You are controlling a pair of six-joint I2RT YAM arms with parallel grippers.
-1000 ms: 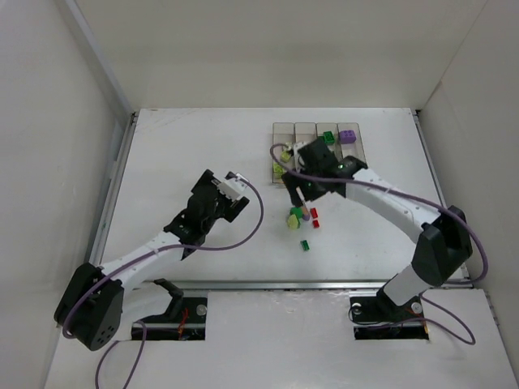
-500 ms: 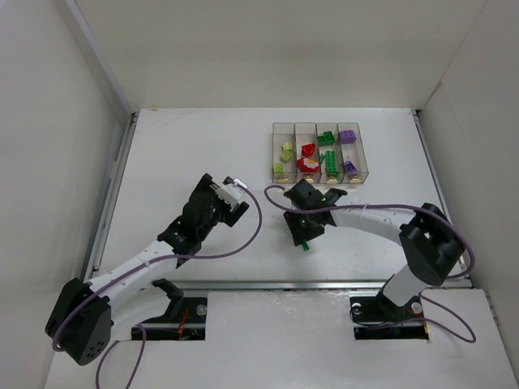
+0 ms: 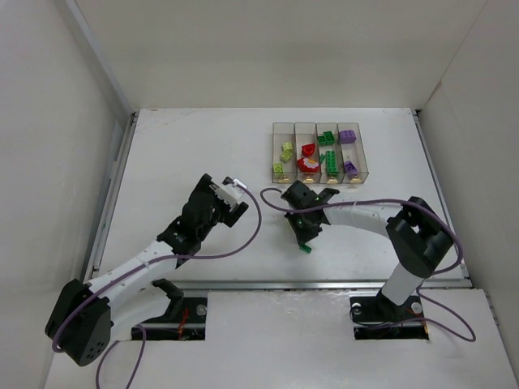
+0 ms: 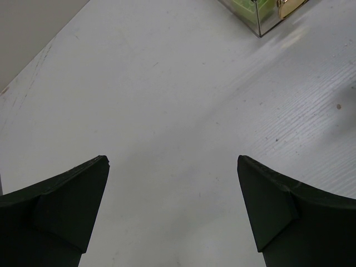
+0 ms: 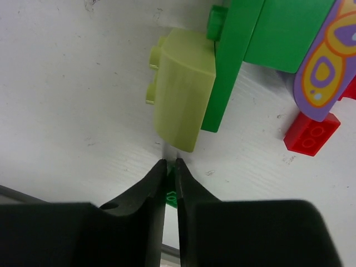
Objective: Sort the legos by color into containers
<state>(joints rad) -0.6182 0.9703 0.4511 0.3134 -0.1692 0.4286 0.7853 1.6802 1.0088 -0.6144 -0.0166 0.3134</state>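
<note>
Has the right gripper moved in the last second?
Yes. The right gripper came nearward, away from the containers, and is now close to a green brick.

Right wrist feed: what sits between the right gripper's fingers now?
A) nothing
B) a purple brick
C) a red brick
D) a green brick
A: in the right wrist view the right gripper has its fingers nearly closed, with a sliver of green brick on the table past them, not between them. The top view shows that brick at the gripper's tip.
</note>
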